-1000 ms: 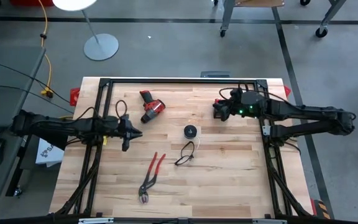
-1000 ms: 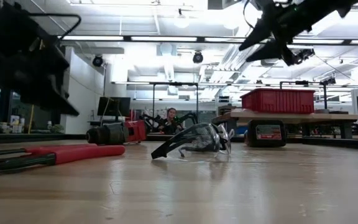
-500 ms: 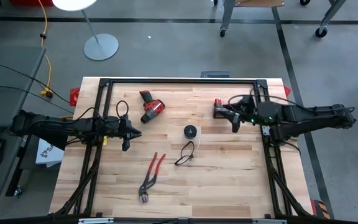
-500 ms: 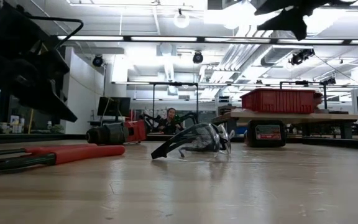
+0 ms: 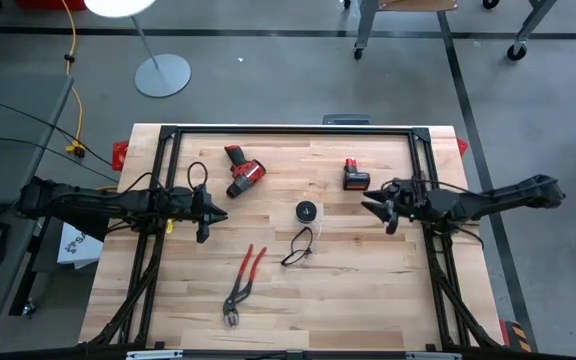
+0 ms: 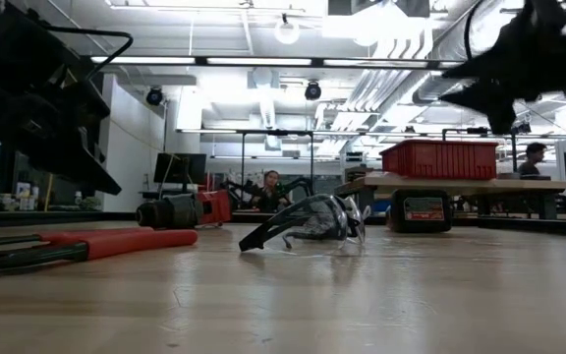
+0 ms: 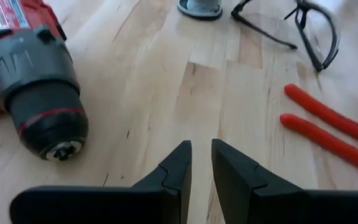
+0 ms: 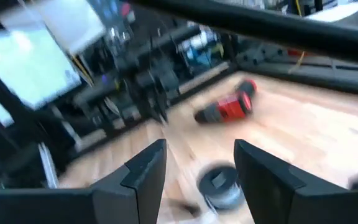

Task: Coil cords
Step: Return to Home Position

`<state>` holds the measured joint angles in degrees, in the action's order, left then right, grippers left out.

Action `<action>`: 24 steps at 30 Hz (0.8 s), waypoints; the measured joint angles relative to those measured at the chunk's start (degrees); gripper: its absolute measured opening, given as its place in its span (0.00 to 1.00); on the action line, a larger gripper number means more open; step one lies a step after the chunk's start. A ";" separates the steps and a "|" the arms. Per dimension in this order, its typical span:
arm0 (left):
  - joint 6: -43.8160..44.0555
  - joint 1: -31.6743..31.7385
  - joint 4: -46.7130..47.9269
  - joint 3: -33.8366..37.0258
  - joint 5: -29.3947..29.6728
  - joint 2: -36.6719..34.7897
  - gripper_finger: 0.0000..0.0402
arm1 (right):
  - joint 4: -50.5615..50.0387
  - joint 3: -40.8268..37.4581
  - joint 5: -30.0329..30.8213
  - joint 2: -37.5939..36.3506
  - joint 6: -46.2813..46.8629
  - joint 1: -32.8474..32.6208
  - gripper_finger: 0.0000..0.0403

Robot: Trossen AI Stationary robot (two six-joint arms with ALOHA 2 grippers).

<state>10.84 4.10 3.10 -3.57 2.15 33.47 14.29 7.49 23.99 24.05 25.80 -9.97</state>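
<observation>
The small black round spool (image 5: 307, 211) lies flat on the wooden table near its middle, pale at its centre. It also shows in the left wrist view (image 7: 199, 7) and the right wrist view (image 8: 221, 185). I see a thin loose white cord trailing from it toward the safety glasses. My right gripper (image 5: 378, 208) hovers open and empty right of the spool, its fingers (image 8: 146, 167) pointing toward it. My left gripper (image 5: 208, 213) waits at the table's left side, fingertips nearly together (image 7: 201, 146), empty.
Safety glasses (image 5: 298, 247) lie just near of the spool, and red-handled pliers (image 5: 243, 285) lie nearer and to the left. A red drill (image 5: 245, 172) lies at the far left and a red battery (image 5: 356, 175) at the far right. A black frame (image 5: 288, 130) rims the table.
My right gripper has drawn back from above the red battery toward the table's near edge and a little to the right, and has come lower. The battery stays where it was, now uncovered. The spool, the glasses and my left arm have kept still.
</observation>
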 joint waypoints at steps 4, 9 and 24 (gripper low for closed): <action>0.00 0.00 0.00 0.00 0.00 0.11 0.14 | 0.31 -4.31 -2.84 -0.15 -2.39 1.06 0.45; -0.01 0.00 0.59 0.00 0.01 0.04 0.14 | 0.35 -6.93 -12.94 0.32 -3.52 2.26 0.45; -0.03 0.00 0.52 0.00 -0.02 0.11 0.14 | -10.77 -6.92 -10.61 -24.02 -12.51 3.46 0.45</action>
<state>10.81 4.10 3.61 -3.57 2.13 33.58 3.52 0.57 13.38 0.03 13.29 -6.50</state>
